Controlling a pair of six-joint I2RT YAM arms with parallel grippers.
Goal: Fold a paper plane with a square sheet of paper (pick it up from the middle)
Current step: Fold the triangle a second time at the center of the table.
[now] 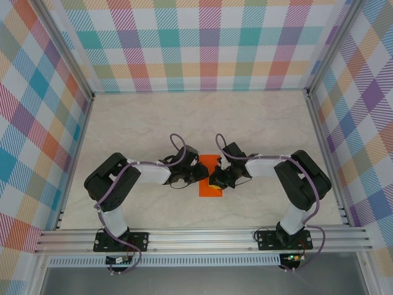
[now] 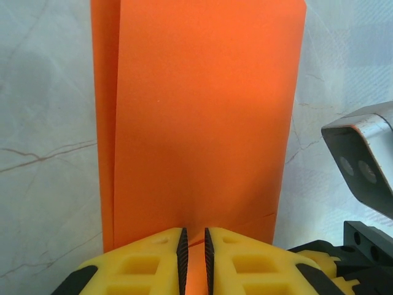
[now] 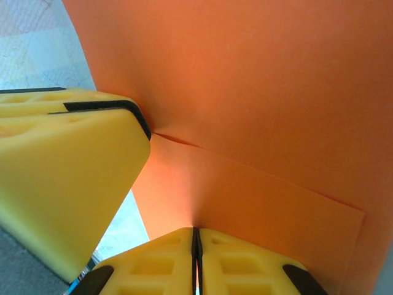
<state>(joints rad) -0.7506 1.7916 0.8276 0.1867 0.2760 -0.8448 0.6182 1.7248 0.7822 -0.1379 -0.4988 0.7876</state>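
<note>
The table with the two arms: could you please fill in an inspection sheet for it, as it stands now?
Surface: pale marbled table, flat, with faint grey veins.
Job's things: orange paper, folded over into a narrower strip with two layers showing, held between the arms; not yet a plane.
Clutter: nothing seen.
Grippers: left gripper slightly open, its fingertips at the paper; right gripper shut on the paper, close beside the left one.
Cables: purple-grey cables loop along both arms, clear of the paper.
Surroundings: checked walls on three sides; metal rail at the near edge.
</note>
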